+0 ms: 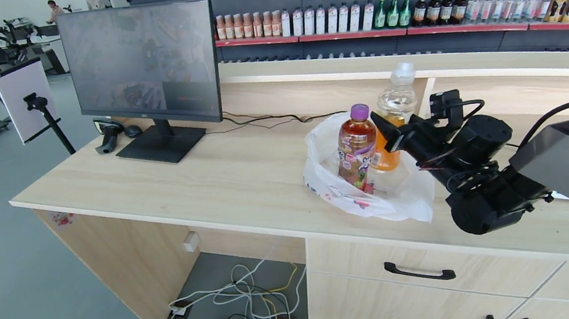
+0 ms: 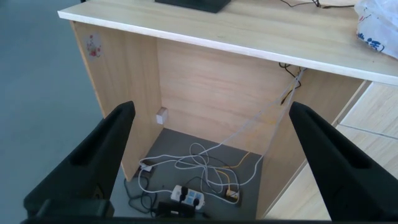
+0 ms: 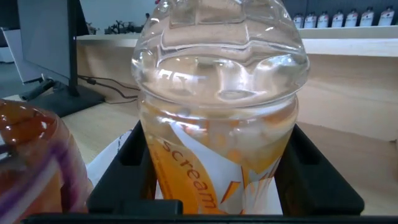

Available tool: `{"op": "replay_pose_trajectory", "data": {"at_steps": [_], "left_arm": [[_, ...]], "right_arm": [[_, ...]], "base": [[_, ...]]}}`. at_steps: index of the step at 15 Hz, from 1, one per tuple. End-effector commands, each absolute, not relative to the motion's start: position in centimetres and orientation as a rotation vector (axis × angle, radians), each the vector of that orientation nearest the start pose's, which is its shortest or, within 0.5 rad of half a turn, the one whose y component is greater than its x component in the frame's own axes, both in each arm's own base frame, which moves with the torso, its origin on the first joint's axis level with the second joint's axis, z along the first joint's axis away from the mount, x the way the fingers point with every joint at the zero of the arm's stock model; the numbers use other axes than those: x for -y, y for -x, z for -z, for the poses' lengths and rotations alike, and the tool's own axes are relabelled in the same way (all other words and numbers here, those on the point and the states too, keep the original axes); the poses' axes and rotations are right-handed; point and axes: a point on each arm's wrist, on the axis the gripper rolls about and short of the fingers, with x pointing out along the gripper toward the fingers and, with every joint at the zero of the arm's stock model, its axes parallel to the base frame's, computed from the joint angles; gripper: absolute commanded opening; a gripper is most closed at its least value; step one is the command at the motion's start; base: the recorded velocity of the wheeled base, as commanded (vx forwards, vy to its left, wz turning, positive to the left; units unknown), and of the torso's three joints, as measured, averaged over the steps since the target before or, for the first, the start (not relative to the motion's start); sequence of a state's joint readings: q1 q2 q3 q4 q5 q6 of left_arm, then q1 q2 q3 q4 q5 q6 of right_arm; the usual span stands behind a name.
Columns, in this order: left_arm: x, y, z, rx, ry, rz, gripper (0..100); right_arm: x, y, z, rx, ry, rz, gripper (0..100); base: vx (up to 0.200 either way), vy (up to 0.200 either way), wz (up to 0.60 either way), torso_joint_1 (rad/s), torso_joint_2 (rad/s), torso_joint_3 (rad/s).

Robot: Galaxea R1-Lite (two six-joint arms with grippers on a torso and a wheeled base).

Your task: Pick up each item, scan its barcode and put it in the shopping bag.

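Clutter on counter [image 1: 244,174] first: monitor [image 1: 142,63] at left rear, barcode scanner [image 1: 109,138] and mouse [image 1: 132,131] just beside its foot, black cables [image 1: 270,121] trailing from monitor toward back of shopping bag [image 1: 373,203]. Bag slumped open on counter's right half, near front edge, above drawer w/ black handle [image 1: 419,272]. Purple-cap bottle [image 1: 356,146] upright inside bag, at its left-front. Orange-label bottle [image 1: 396,111] upright just behind and right of it, close alongside, lower part w/in bag's mouth. R gripper [image 1: 390,135] in from the right, pinching orange-label bottle [image 3: 217,143] at mid-body, one finger [image 3: 134,155] pressed on each side; purple-cap bottle [image 3: 34,162] near the inner finger, so little slack on that side.

Raised wooden ledge [image 1: 359,67] behind bag; store shelves w/ bottle rows [image 1: 406,9] well beyond. Wide bare stretch of counter btwn monitor foot and bag.

L gripper [image 2: 211,109] low, below counter level, fingers [image 2: 99,155] spread wide, nothing btwn them, facing the open bay under counter. Counter's front edge [image 2: 249,40] above it; power strip [image 2: 186,196] and loose cords [image 2: 217,162] on bay floor; bag corner [image 2: 376,25] on counter top, well apart from this hand.
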State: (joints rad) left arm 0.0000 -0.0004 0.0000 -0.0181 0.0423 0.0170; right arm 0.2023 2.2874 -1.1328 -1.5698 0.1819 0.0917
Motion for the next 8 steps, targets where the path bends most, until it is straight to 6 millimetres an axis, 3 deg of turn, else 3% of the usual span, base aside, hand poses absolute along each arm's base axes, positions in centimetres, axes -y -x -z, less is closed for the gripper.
{"op": "replay_pose_trajectory", "data": {"at_steps": [1,8], "left_arm": [[-0.1,2.3,-7.7,0.018,-0.016,-0.043,100],[-0.1,2.3,-7.7,0.018,-0.017,-0.043,100]], "right_arm": [[-9.1,-42.3,-13.1,0.384,-0.094,-0.397,0],[-9.2,-42.7,-11.5,0.347,-0.091,-0.395,0]], "base": [[0.000,0.000,0.00,0.000,0.00,0.000],[0.000,0.000,0.00,0.000,0.00,0.000]]}}
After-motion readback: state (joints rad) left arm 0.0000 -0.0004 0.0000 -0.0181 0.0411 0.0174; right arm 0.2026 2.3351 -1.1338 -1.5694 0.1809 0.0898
